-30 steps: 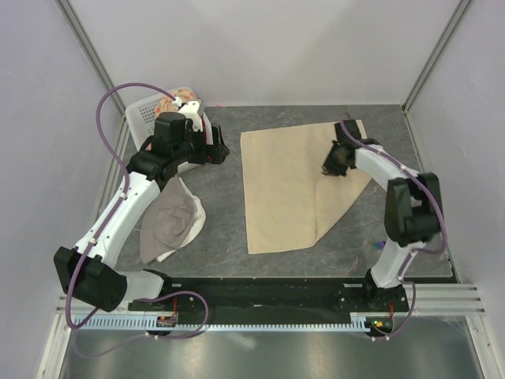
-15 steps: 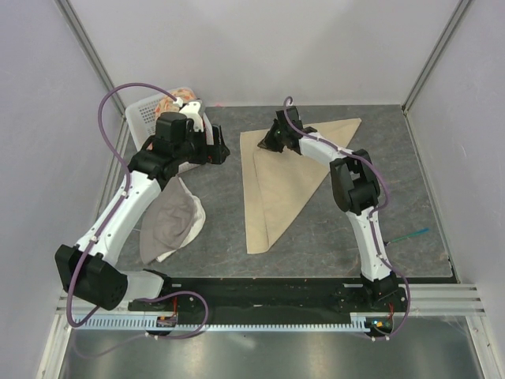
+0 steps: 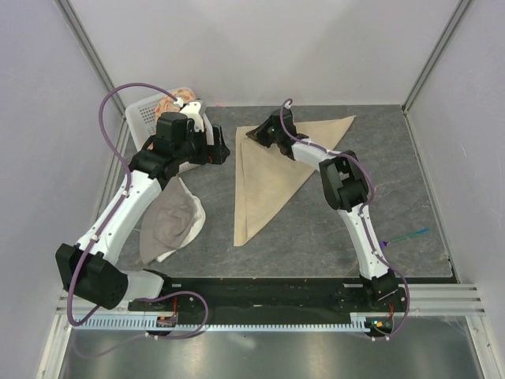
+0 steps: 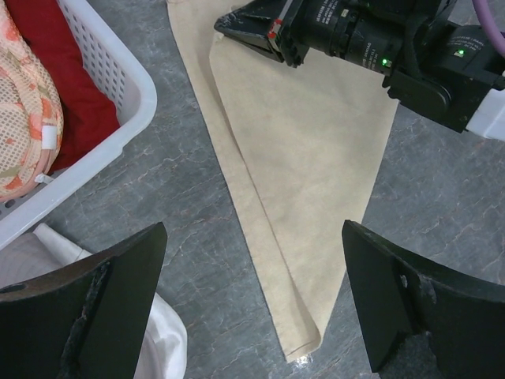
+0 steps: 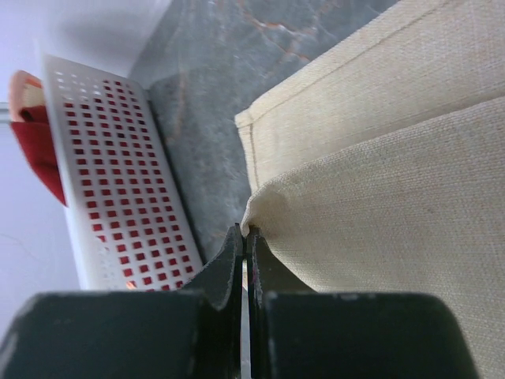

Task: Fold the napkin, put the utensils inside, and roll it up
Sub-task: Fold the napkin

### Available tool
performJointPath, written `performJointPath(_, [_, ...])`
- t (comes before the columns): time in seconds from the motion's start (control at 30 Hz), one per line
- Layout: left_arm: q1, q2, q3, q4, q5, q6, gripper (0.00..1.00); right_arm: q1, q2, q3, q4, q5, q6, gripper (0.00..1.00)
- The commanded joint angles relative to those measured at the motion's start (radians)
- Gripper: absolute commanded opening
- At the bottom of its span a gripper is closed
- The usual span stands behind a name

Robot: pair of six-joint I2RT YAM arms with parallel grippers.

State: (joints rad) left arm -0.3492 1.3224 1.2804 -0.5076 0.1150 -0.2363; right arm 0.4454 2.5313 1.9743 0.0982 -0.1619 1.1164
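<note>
Folding step: the right gripper (image 5: 246, 241) is pinched tight on a corner of the napkin (image 3: 264, 180), which lies as 1 triangle mid-table. The left gripper (image 4: 254, 237) hangs wide open, empty. Next move: release, then fetch what is probably the fork (image 3: 409, 234), well apart.

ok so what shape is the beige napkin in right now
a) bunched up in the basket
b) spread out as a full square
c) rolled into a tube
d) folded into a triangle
D: the napkin lies flat as a two-layer triangle, with the corner of its top layer pinched in the right gripper.
</note>
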Motion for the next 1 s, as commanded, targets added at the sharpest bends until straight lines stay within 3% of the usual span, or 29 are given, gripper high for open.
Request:
performJointPath(0.0, [-0.002, 0.003, 0.016, 0.017, 0.014, 0.000, 1.00, 0.007, 0.020, 0.069, 0.121, 0.013, 0.068, 0.00])
performJointPath(0.97, [-0.002, 0.017, 0.016, 0.017, 0.035, -0.009, 1.00, -0.001, 0.176, 0.267, 0.149, 0.073, 0.183, 0.00])
